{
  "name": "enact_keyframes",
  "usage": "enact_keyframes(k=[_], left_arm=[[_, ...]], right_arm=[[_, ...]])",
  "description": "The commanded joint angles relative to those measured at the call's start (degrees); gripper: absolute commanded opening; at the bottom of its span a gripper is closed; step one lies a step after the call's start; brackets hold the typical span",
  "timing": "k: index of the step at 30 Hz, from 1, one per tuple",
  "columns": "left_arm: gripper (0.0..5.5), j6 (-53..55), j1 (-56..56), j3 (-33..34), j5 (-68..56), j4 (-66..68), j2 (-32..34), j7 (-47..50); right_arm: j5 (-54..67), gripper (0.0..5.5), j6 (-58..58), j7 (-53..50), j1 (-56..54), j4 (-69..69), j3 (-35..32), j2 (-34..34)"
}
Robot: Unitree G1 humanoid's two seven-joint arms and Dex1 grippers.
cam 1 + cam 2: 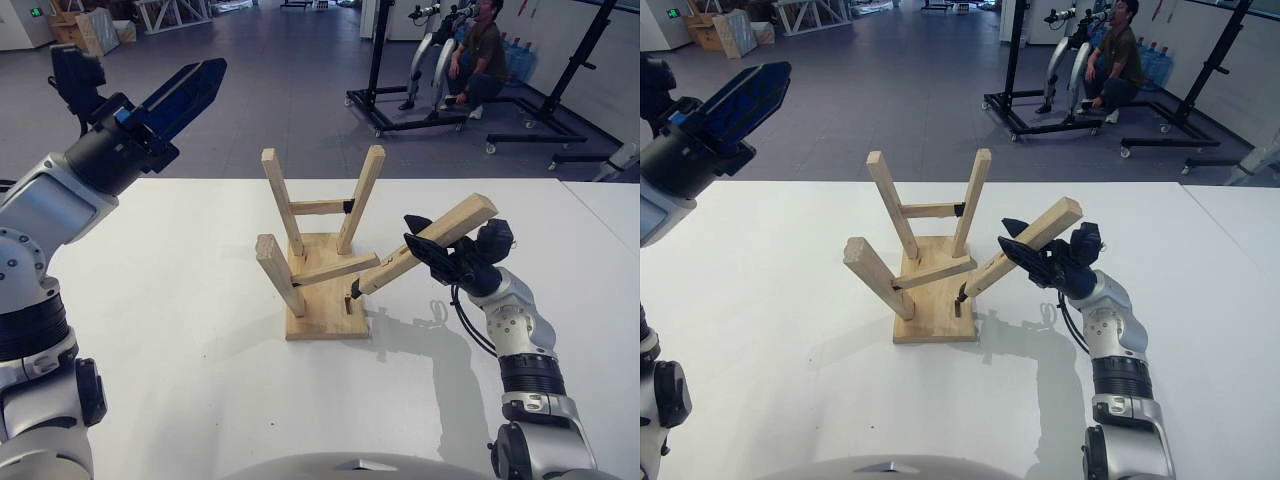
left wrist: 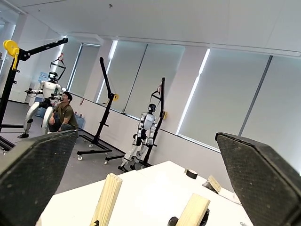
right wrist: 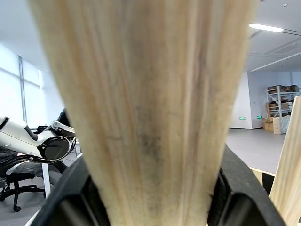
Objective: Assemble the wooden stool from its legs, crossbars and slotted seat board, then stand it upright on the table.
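Note:
The slotted seat board (image 1: 322, 312) lies flat on the white table (image 1: 180, 330) with its underside up. Two legs (image 1: 283, 200) stand at its far side, joined by a crossbar (image 1: 318, 207). A third leg (image 1: 279, 273) leans at the near left, with a crossbar (image 1: 335, 268) running from it. My right gripper (image 1: 428, 243) is shut on a fourth leg (image 1: 425, 243), held tilted with its lower end at the board's right edge; that leg (image 3: 146, 108) is close before the right wrist camera. My left gripper (image 1: 178, 97) is open, raised high at the far left of the table, away from the stool; its fingers (image 2: 33, 165) frame two leg tops.
The table runs wide to the left and toward me. Off its far edge is a grey floor with black wheeled stands (image 1: 440, 110) and a seated person at the back right. A second white table edge (image 1: 615, 200) shows at the right.

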Motion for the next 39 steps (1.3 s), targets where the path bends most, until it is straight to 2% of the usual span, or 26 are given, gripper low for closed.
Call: enact_keyframes(k=[1,11,17,39], left_arm=[[5.36,1.3,-1.6,-0.7,0.5,0.9,0.4,-0.3],[5.36,2.8,-3.3,-1.5,0.8,2.1,0.4,-1.4],[5.36,2.7,-3.0,-1.5,0.6,1.7,-0.1,-1.1],[5.36,2.8,-3.1,-1.5,0.3,1.4,-0.5,-0.8]], right_arm=[[-0.5,2.06,0.6,2.4,-1.3,1.1,0.9,0.5],[-5.3,2.06,-6.7,7.1,-4.2,9.2,2.5,2.8],[-5.5,2.06,-5.9,8.5,-7.8,10.7,2.1,1.5],[-8.8,2.06,-7.7,11.8,-6.8,14.7,3.5,0.8]])
